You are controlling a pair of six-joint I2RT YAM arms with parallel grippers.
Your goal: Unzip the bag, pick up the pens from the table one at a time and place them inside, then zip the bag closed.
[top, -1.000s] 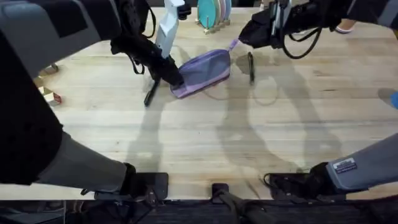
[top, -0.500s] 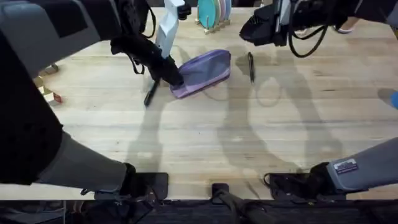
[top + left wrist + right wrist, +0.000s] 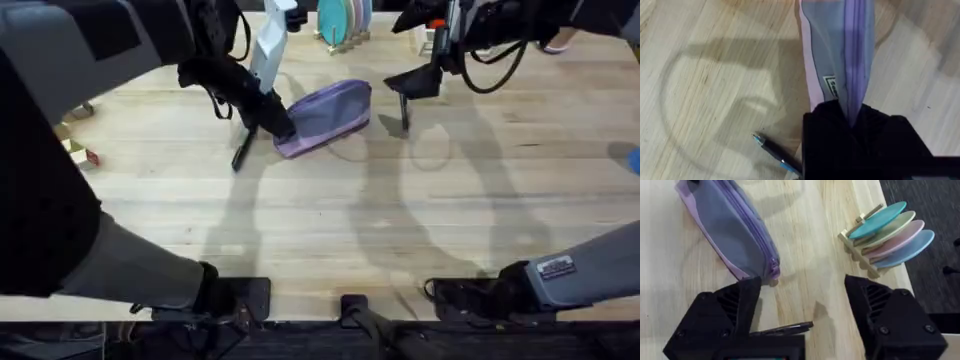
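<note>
Left gripper jaws clench the bag's end; right gripper jaws gape over a pen.

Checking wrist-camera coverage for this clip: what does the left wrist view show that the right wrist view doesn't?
Left wrist: the left gripper shut on one end of the bag, with a pen on the table beside it.

Right wrist: the right gripper open above the other pen, the bag's far end with the zipper pull, and a rack of coloured plates.

Both: the lavender bag, zipper closed, on the wood table.
</note>
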